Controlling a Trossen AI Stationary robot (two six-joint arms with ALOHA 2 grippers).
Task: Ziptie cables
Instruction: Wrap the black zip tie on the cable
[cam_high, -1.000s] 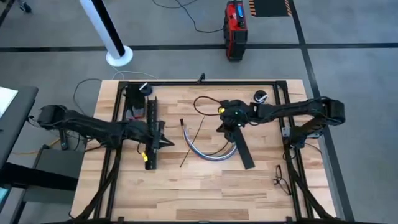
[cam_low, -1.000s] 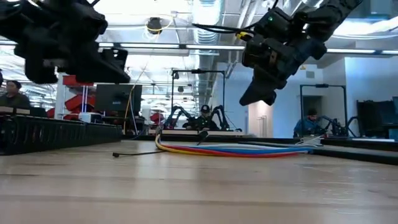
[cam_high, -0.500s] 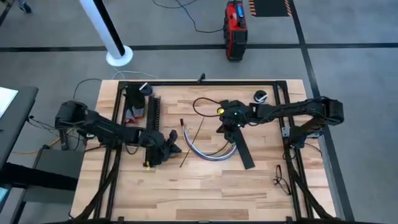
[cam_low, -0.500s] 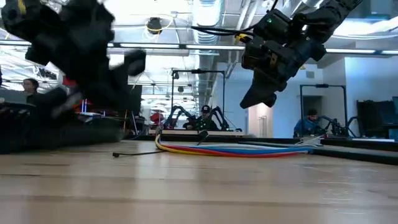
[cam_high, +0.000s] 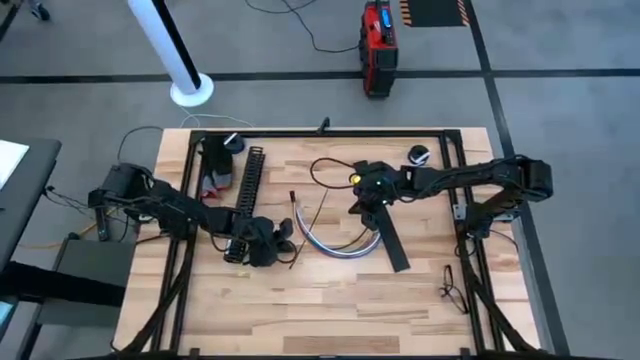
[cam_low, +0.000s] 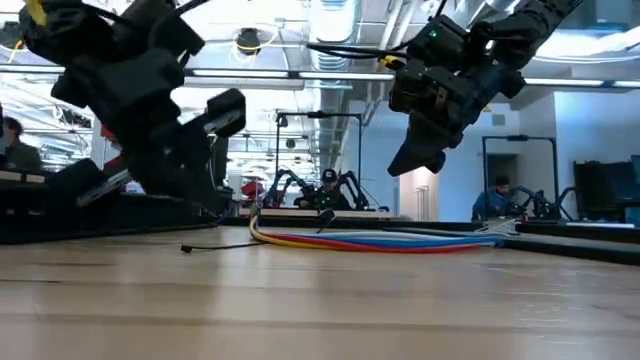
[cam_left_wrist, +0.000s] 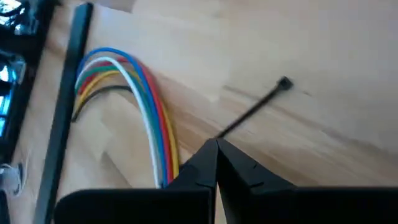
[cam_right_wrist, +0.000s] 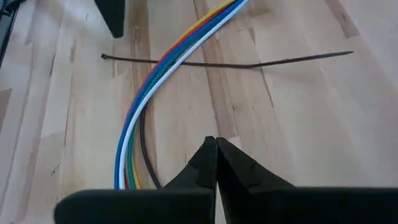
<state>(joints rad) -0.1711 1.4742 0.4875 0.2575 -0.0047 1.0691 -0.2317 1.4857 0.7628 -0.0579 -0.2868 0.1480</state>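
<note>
Left gripper (cam_high: 283, 238), fingers together, is hovering near the zip tie (cam_high: 306, 230). Cables (cam_high: 330, 247) are lying curved mid-table, at its 3 o'clock. Right gripper (cam_high: 372, 214), fingers together, is hanging above them, partly hiding the flat strip (cam_high: 394, 245).

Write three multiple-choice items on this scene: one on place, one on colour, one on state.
1. The zip tie lies
A. under the cables
B. on the floor
C. in a gripper

2. The box on the floor is
A. red
B. white
C. green

3. The left gripper is
A. open
B. shut, empty
C. holding the cables

Answers: 1 A, the high view shows it on the table crossing under them near their left end. 2 A, seen in the high view. 3 B, its wrist view shows fingertips together with nothing between.
</note>
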